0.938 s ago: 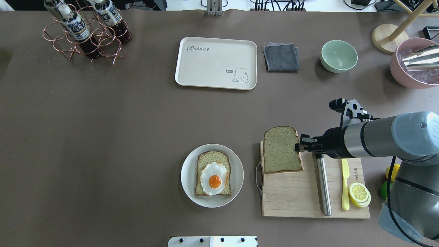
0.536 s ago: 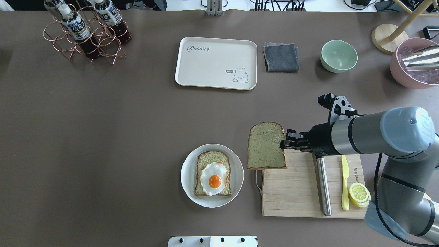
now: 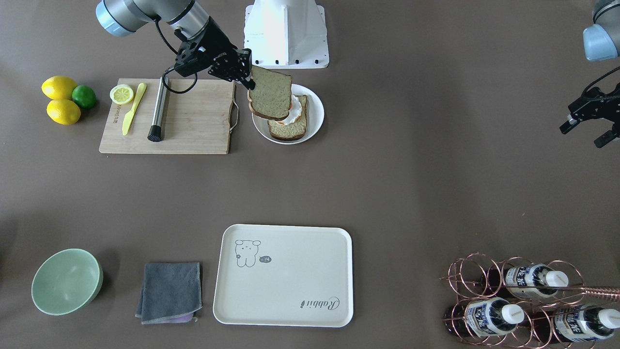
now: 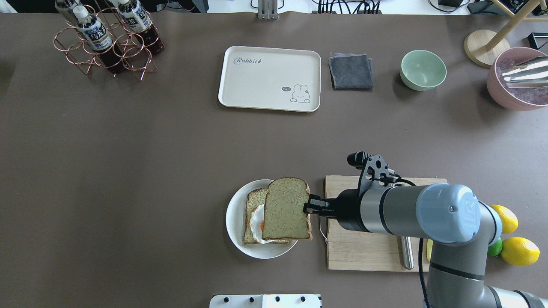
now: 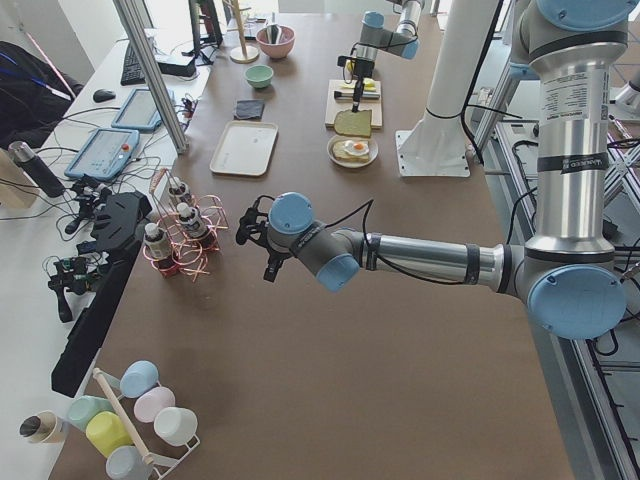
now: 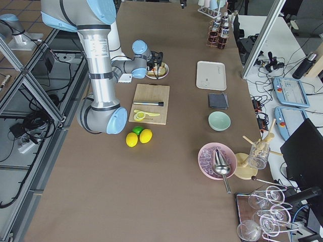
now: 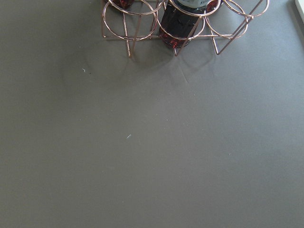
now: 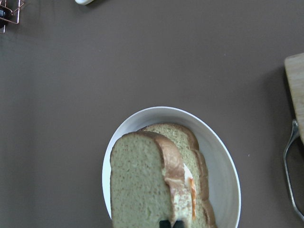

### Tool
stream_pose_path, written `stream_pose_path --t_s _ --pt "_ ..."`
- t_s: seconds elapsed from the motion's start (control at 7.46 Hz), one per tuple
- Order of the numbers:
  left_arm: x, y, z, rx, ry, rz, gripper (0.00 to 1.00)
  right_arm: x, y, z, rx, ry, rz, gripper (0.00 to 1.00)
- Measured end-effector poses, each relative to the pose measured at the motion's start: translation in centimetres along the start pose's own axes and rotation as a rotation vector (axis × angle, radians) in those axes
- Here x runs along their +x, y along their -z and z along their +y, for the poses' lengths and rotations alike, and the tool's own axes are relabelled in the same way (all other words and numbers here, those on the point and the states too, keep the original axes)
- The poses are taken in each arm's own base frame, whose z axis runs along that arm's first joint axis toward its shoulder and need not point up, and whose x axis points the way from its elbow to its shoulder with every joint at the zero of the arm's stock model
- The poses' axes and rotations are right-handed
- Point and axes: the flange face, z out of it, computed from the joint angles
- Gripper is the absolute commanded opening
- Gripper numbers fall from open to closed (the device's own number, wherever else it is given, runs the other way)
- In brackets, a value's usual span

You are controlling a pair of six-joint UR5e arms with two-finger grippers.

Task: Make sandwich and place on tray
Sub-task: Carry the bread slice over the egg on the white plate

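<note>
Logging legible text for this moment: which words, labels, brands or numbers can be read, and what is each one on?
"Rabbit": script on the cream tray, in a corner.
"hi": tiny speech bubble beside the tray's drawing, only just legible.
Labels on the bottles in the copper wire rack: too small to read.
Engraved mark on the wooden cutting board, by the yellow knife: too blurred to read.

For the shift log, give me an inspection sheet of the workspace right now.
Surface: brown table, few pale specks.
Job's things: top slice held over egg and bottom slice on plate; tray away from them.
Clutter: board, knife, rod, lemon slice, lemons, lime, cloth, bowl, bottle rack.
Grippers: right gripper shut on top slice; left gripper open, holding nothing.
Cables: black cable on right arm.
Surroundings: pendants on side desk.
</note>
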Motion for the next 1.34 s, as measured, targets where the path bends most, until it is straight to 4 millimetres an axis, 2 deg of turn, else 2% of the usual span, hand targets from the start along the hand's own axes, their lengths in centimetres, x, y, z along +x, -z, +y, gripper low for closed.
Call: stream_pose_path --t_s 0.27,0.4,0.67,1.34 --pt "0.1 0.1 0.2 -0.004 0.011 0.008 0.98 -1.2 -2.2 3.1 0.011 0.015 -0.015 0.00" --pt "0.1 0.1 0.2 -0.004 0.013 0.009 0.98 -1.7 -3.0 3.6 0.015 0.018 -0.018 0.00" --pt "0.0 0.1 0.3 -0.006 0.016 0.008 0.98 -2.0 -4.1 3.6 0.026 0.022 -0.014 0.00" --pt "-0.2 0.0 0.5 -0.008 0.017 0.007 0.98 -2.3 -5.7 1.9 0.068 0.016 0.000 0.00"
